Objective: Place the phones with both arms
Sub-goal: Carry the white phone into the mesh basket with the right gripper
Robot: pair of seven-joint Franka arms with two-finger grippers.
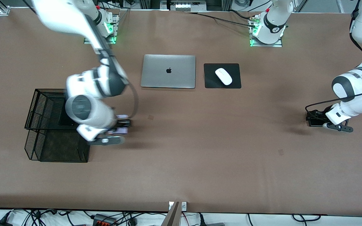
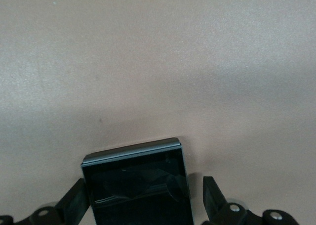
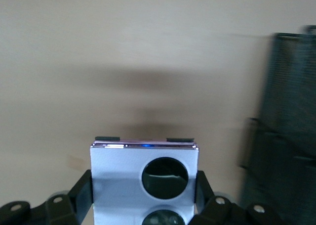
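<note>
The black mesh basket (image 1: pixel 58 147) sits nearest the camera, at the right arm's end of the table (image 1: pixel 181 157) — its upper tier holds a long black phone (image 1: pixel 64 114). Just beside it the right end effector (image 1: pixel 119 125) is clenched on the lilac-white phone (image 3: pixel 144 180), over bare table. Toward the left arm's end, the left end effector (image 2: pixel 143 205) is released, fingers (image 2: pixel 213 198) straddling the squarish black phone (image 2: pixel 138 185) lying on the table. A closed silver laptop (image 1: pixel 168 71) and a white mouse (image 1: pixel 223 76) on its black pad (image 1: pixel 209 81) lie farther from the camera.
</note>
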